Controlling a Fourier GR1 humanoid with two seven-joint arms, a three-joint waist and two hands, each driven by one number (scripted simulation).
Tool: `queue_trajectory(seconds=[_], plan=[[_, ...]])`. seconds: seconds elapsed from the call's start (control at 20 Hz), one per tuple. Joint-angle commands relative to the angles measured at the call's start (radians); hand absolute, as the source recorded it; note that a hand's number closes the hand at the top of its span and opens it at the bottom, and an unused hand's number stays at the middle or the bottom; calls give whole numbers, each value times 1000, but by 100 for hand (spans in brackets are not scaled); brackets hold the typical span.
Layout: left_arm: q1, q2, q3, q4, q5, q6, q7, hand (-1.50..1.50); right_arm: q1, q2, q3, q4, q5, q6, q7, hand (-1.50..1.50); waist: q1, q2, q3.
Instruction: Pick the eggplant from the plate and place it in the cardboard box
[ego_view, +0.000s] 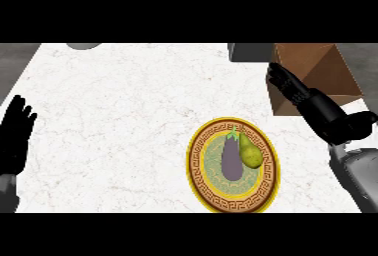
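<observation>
A purple eggplant (232, 159) with a green stem lies on a round plate (200, 175) with a yellow rim and a brown patterned band, at the lower middle right of the counter. A green-yellow pear (251, 153) lies against the eggplant's right side. The open brown cardboard box (325, 70) stands at the far right corner. My right hand (310, 102) is open, fingers straight, above and right of the plate, in front of the box's near wall. My left hand (16, 132) rests open at the left edge, fingers up.
The white marble counter (118, 115) stretches wide left of the plate. A grey object (251, 51) stands at the far edge beside the box, and another grey shape (83, 45) shows at the far left edge.
</observation>
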Motion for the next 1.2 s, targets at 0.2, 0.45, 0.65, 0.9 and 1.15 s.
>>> queue_trajectory(seconds=[0.2, 0.45, 0.65, 0.9, 1.15], plan=[[29, 84, -144, -44, -174, -84, -83, 0, 236, -99, -153, -45, 110, -273, 65, -150, -131, -8, -1], [68, 68, -192, -28, -199, -108, -118, 0, 406, -154, -266, 42, 281, -542, 76, -150, -183, -5, -6], [44, 33, -259, -14, -257, -118, -146, 0, 589, -129, -133, -256, 423, -601, 4, -150, -108, -3, -6], [8, 4, -283, 26, -278, -128, -164, 0, 627, -289, -7, -453, 589, -512, 347, -150, -67, 7, -14], [-28, -16, -315, 11, -316, -117, -130, 0, 641, -352, 62, -699, 628, -387, 720, -150, -39, 7, -10]])
